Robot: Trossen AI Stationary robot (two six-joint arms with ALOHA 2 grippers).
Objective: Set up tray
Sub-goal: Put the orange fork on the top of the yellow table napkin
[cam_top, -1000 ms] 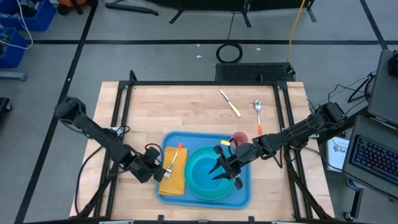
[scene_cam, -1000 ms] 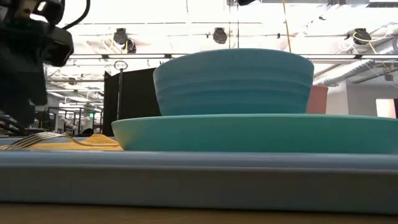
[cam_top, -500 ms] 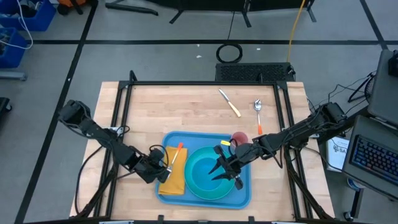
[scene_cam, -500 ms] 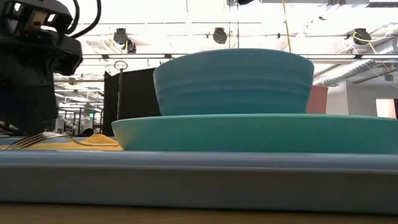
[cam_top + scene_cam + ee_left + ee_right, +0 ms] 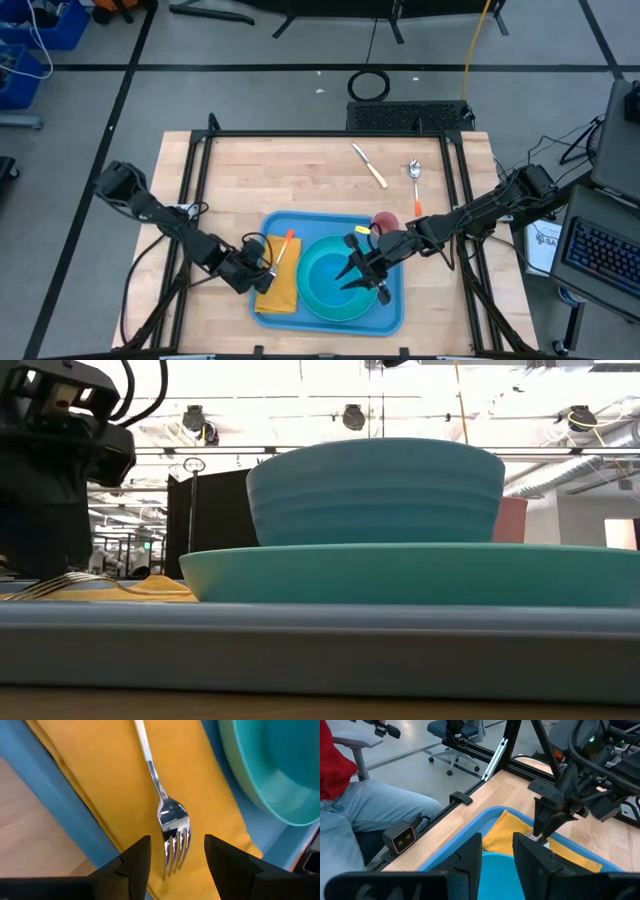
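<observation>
The light-blue tray (image 5: 385,300) lies near the table's front edge. On it are a yellow napkin (image 5: 280,290) and a turquoise plate (image 5: 410,572) with a bowl (image 5: 375,490) standing in it. A fork (image 5: 160,802) with an orange handle lies on the napkin. My left gripper (image 5: 177,840) is open and points down over the fork's tines (image 5: 174,847), one finger on either side, not touching them. My right gripper (image 5: 357,270) hangs open above the bowl, holding nothing.
A red cup (image 5: 386,221) stands at the tray's far right corner. A knife (image 5: 368,165) and a spoon (image 5: 414,185) lie on the bare wood beyond the tray. A seated person's legs (image 5: 365,815) show past the table's front edge.
My left gripper has moved toward the table's right edge and a little down, from beside the tray's left rim to over the napkin and the fork's tines. Its fingers stay open. The fork and napkin have not moved.
</observation>
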